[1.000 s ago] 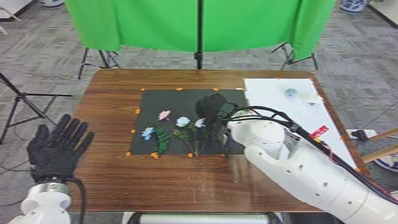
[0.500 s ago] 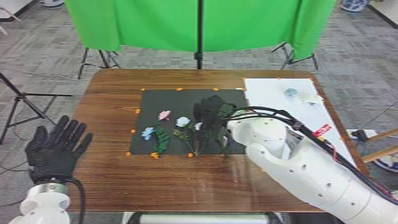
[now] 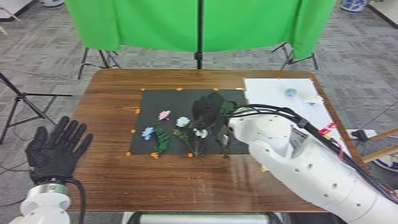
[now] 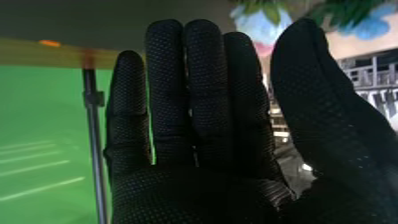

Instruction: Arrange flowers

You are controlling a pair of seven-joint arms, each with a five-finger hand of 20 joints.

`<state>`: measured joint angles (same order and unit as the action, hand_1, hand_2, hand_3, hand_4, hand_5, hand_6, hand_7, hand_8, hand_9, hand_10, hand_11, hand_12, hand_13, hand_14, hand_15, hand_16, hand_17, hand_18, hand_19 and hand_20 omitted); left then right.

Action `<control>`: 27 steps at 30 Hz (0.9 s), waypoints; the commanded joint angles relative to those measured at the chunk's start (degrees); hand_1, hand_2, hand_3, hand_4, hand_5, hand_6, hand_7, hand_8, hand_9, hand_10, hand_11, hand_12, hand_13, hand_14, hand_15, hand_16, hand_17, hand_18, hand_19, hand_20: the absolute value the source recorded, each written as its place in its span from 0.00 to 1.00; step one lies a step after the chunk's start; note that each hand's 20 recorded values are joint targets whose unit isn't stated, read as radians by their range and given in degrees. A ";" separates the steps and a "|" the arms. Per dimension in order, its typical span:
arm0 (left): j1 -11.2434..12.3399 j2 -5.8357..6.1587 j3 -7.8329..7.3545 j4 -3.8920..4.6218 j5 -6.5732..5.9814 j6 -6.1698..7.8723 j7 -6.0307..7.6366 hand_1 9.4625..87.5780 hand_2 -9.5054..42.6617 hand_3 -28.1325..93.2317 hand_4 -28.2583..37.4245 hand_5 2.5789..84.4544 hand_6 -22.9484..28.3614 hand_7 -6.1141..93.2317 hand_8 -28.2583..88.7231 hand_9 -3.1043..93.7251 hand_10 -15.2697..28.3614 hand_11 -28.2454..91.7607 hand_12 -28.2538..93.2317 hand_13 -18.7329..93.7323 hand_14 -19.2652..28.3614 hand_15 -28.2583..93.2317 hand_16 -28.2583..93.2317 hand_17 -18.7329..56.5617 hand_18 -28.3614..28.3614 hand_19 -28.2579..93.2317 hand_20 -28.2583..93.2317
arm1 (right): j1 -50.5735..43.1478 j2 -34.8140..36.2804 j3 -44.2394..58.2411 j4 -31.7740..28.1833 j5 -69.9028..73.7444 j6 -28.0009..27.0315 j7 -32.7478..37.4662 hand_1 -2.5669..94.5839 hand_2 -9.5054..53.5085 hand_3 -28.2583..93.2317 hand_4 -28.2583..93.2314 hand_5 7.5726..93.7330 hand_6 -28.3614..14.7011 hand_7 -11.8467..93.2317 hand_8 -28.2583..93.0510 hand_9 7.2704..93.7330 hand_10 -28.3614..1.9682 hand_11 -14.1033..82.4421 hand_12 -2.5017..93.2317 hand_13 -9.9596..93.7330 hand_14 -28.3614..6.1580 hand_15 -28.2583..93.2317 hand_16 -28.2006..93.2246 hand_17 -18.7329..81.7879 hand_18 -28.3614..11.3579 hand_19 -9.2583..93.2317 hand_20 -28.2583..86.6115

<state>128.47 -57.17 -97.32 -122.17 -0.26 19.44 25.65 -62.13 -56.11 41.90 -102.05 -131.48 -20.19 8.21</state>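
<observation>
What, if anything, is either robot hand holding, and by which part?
Nothing is held: the right hand has straight fingers and nothing in its palm, and the left hand is open and empty.

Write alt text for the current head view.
The robot's right hand, fingers straight, is over a dark mat with blue, pink and white flowers on a wooden table, beside a white sheet; its open left hand is at the table's left edge.

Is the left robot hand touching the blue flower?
Apart. The head view shows brown table and black mat between the left robot hand and the blue flower.
</observation>
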 commanded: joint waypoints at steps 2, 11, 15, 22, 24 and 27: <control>-0.11 -0.01 0.88 0.70 0.54 -0.53 -0.76 0.19 0.44 0.85 0.00 0.54 0.61 0.21 0.16 0.44 0.69 0.45 0.31 0.44 0.69 0.53 0.17 0.21 0.73 0.48 0.34 | 1.50 2.83 8.13 1.49 2.22 6.92 5.98 0.46 0.00 0.87 0.00 0.61 0.72 0.38 0.10 0.68 0.57 0.40 0.26 0.65 0.54 0.56 0.45 0.37 0.23 0.56 0.46; -0.05 0.47 1.44 0.63 1.61 -1.84 -0.92 0.19 0.44 0.85 0.00 0.53 0.60 0.21 0.16 0.44 0.69 0.45 0.32 0.43 0.69 0.53 0.18 0.20 0.73 0.48 0.34 | 4.70 10.26 14.79 8.07 3.85 7.57 15.05 0.46 0.00 0.90 0.00 0.48 0.63 0.34 0.11 0.45 0.40 0.26 0.21 0.47 0.39 0.52 0.39 0.35 0.23 0.56 0.43; 0.03 0.50 1.63 0.59 1.52 -2.13 -0.49 0.19 0.43 0.85 0.00 0.53 0.60 0.21 0.16 0.44 0.68 0.45 0.32 0.43 0.69 0.52 0.18 0.20 0.73 0.48 0.34 | 4.05 12.69 17.61 10.53 4.81 6.38 18.31 0.46 0.00 0.90 0.00 0.46 0.62 0.33 0.12 0.42 0.38 0.25 0.21 0.44 0.37 0.50 0.37 0.34 0.23 0.55 0.42; 0.73 0.28 1.47 0.23 1.35 -2.26 0.07 0.19 0.43 0.85 0.00 0.53 0.60 0.21 0.16 0.43 0.69 0.44 0.32 0.43 0.69 0.52 0.18 0.20 0.73 0.48 0.34 | 0.30 14.43 23.29 12.13 6.92 0.62 22.02 0.46 0.00 0.90 0.00 0.42 0.59 0.30 0.13 0.38 0.36 0.23 0.21 0.40 0.35 0.48 0.36 0.34 0.23 0.54 0.41; 0.82 0.26 1.38 0.16 1.26 -2.40 0.23 0.19 0.43 0.85 0.00 0.53 0.60 0.21 0.16 0.43 0.68 0.44 0.32 0.43 0.69 0.52 0.18 0.20 0.73 0.48 0.34 | -0.40 14.41 24.26 12.56 7.82 -0.81 23.00 0.46 0.00 0.90 0.00 0.41 0.58 0.30 0.13 0.36 0.36 0.22 0.20 0.38 0.34 0.47 0.36 0.33 0.23 0.53 0.40; 0.58 0.25 1.39 0.25 1.32 -2.50 0.37 0.19 0.43 0.85 0.00 0.53 0.60 0.21 0.16 0.43 0.69 0.44 0.32 0.43 0.69 0.52 0.18 0.20 0.73 0.47 0.34 | -0.87 13.98 25.26 13.39 9.07 -4.62 23.93 0.45 0.00 0.90 0.00 0.38 0.57 0.28 0.13 0.34 0.36 0.22 0.20 0.38 0.33 0.46 0.35 0.33 0.23 0.51 0.40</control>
<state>127.92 -56.79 -96.16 -121.95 0.98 17.61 25.55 -61.33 -42.90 65.91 -90.84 -123.97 -19.55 30.20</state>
